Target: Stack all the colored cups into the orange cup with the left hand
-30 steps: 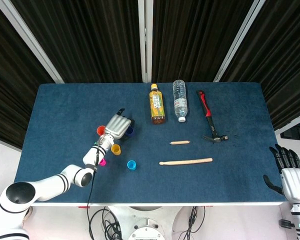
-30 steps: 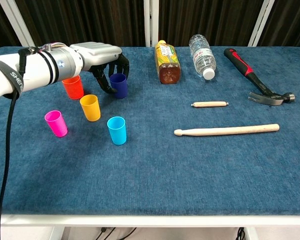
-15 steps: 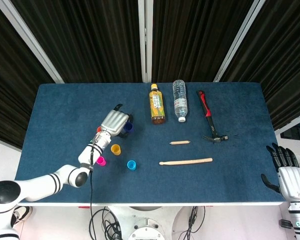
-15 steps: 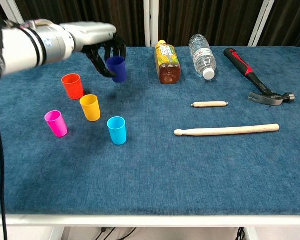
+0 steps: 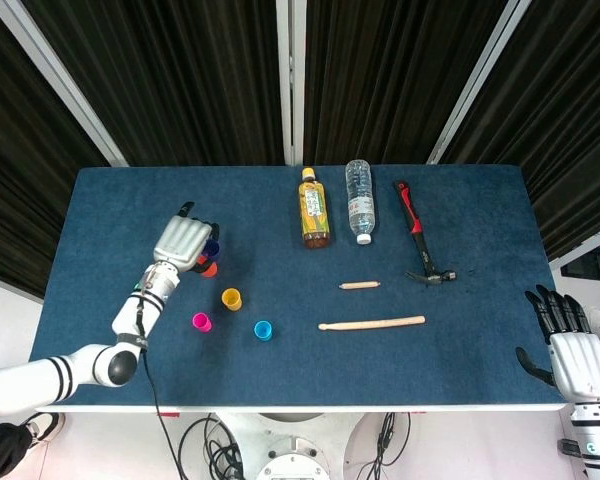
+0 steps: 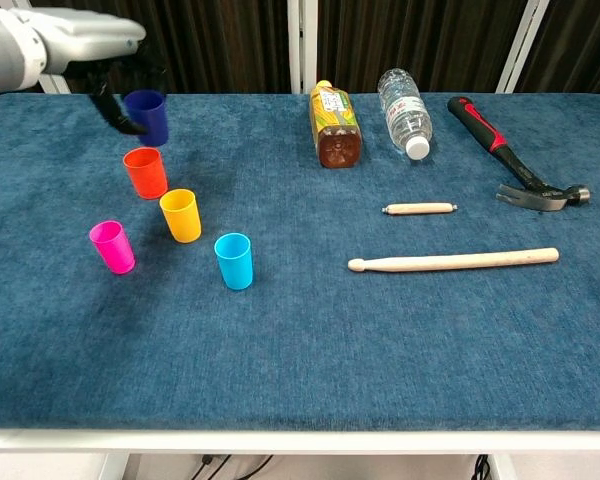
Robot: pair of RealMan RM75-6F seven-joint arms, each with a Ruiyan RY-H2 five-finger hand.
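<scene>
- The blue cup (image 6: 148, 113) was held clamped in the left hand (image 5: 185, 241), lifted clear of the desk (image 6: 310, 340) and hanging just above and slightly far of the orange cup (image 6: 145, 172).
- The orange cup stood upright at the far left of the cup group, with the yellow cup (image 6: 180, 215) just near-right of it, the pink cup (image 6: 112, 247) nearer and to the left, and the light-blue cup (image 6: 234, 260) nearest right.
- For a clean nesting, the blue cup was judged best kept mouth-up, centred over the orange rim, then lowered straight and released only once seated.
- The yellow cup stood close enough to be knocked by the fingers; a descent from the far side was judged safer.
- The left desk edge lay well away from the orange cup, leaving ample room leftward; open cloth was seen to the right, before the bottles.
- The right hand (image 5: 568, 350) rested off the desk's right edge, fingers apart, holding nothing.
</scene>
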